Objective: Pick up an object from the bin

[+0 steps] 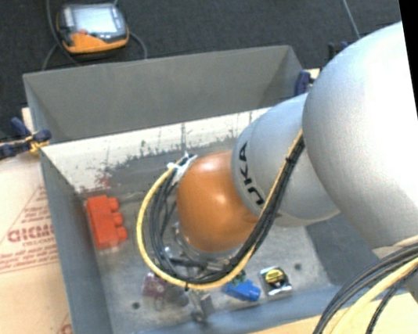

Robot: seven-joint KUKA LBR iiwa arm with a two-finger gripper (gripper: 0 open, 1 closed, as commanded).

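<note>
My gripper (200, 306) is low in the bin near the front wall, showing below the arm's orange cover. A small purple piece (153, 287) lies just to its left on the bin floor. Right of it lies a small blue object (243, 292), and past that a small yellow, black and white object (275, 280). I see nothing held in the gripper.
A red-orange toy brick (105, 221) lies by the bin's left wall, well away from the gripper. The arm, its orange cover and looped cables hang over the middle and right of the bin and hide the floor beneath them.
</note>
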